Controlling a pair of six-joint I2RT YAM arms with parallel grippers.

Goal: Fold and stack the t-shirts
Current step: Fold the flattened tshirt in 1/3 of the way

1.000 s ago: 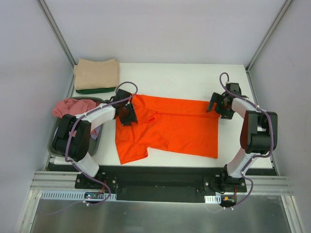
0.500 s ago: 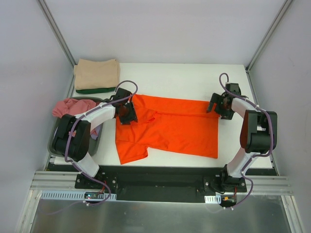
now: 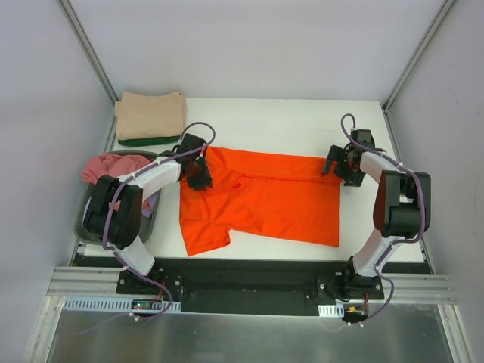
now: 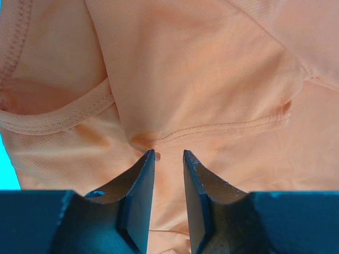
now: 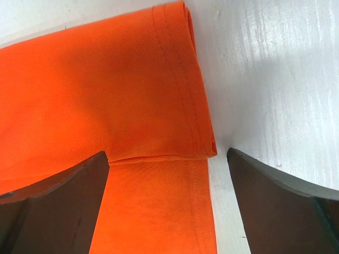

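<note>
A dark grey basket (image 3: 82,224) sits at the left edge of a white table (image 3: 280,121), possibly overhanging it. Pale walls (image 3: 249,45) enclose the table. An aluminium rail (image 3: 249,292) spans its near side.

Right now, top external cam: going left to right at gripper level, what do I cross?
dark grey basket holding a pink t-shirt → left gripper → orange t-shirt → right gripper

A t-shirt (image 3: 265,200) lies spread across the table (image 3: 302,121) — a folded stack (image 3: 150,117) behind it to the left, a basket (image 3: 87,219) farther left.
</note>
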